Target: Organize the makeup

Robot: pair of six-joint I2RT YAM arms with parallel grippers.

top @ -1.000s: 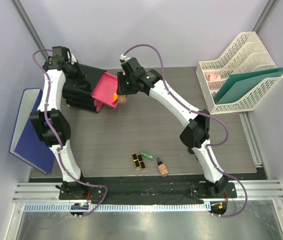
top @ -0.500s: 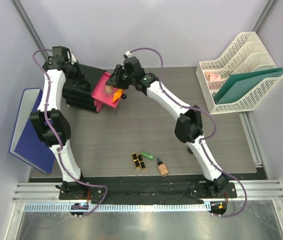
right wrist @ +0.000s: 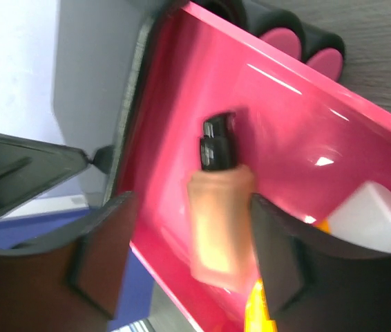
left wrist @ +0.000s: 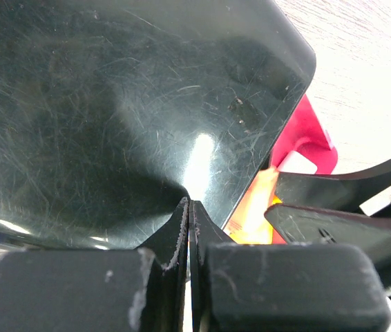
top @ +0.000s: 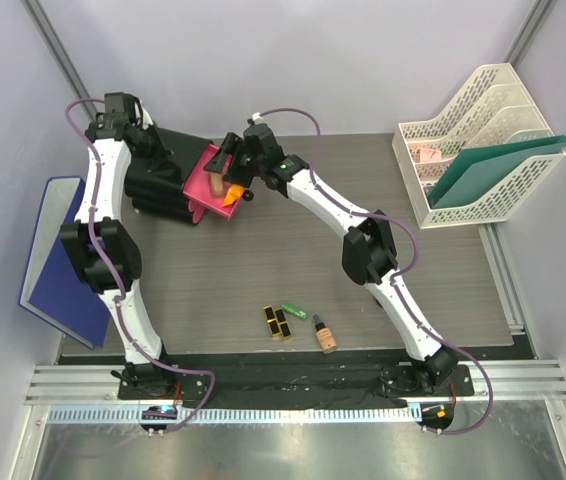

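Right wrist view: right fingers (right wrist: pixel 102 263) spread open either side of the foundation bottle (right wrist: pixel 217 221), which sits loose in the pink drawer (right wrist: pixel 182 104) at the far-left corner of the counter (top: pixel 383 260), while shut left fingers (left wrist: pixel 168 238) seemingly steady the black box (left wrist: pixel 112 104).

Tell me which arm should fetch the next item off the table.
Right. The right gripper stands open over the bottle in the drawer; the left gripper is shut against the box, apparently steadying it.
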